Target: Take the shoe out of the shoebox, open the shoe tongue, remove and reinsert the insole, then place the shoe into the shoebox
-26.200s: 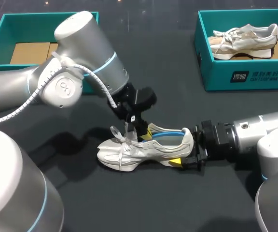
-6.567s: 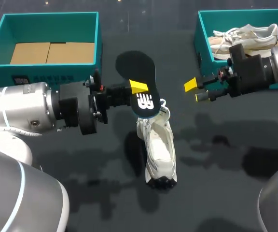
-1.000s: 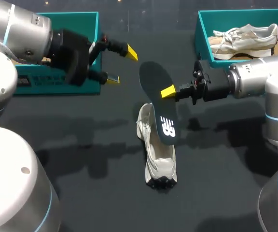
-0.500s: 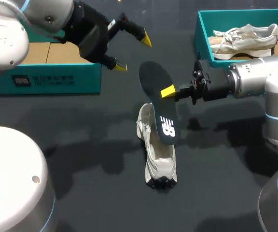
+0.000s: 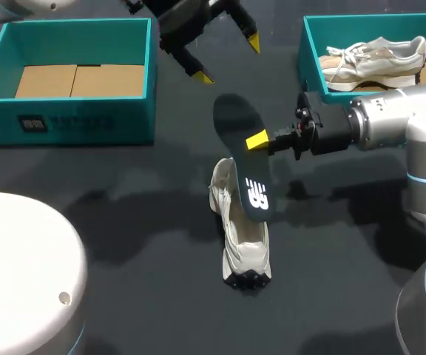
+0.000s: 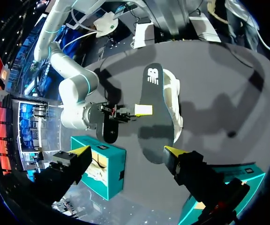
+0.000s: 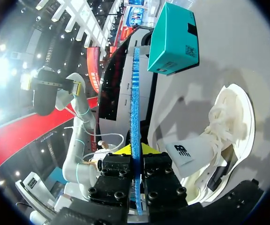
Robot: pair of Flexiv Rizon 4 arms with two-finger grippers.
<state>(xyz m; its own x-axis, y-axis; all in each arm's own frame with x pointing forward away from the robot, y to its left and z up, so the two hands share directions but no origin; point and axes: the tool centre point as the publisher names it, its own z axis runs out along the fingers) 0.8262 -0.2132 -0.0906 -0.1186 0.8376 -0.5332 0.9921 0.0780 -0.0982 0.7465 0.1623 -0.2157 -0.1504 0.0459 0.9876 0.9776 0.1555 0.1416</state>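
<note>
A white shoe (image 5: pixel 244 248) lies on the dark table with its opening up, also seen past the insole in the left wrist view (image 6: pixel 173 101) and the right wrist view (image 7: pixel 231 124). My right gripper (image 5: pixel 259 140) is shut on the edge of the dark insole (image 5: pixel 244 159), holding it tilted above the shoe's toe end. The right wrist view shows the insole (image 7: pixel 135 93) edge-on between that gripper's fingers (image 7: pixel 134 151). High over the table's far middle, my left gripper (image 5: pixel 229 59) hangs open and empty. From there it (image 6: pixel 128 151) looks down on the insole (image 6: pixel 151 112).
A teal shoebox (image 5: pixel 72 122) with a bare cardboard floor stands at the far left. At the far right a second teal shoebox (image 5: pixel 324 111) holds another beige shoe (image 5: pixel 376 63). My right arm (image 5: pixel 390 129) stretches in front of that box.
My left arm has swung up and to the right, from beside the left shoebox to high over the table's far middle, fingers still open. The right gripper and insole have not moved.
</note>
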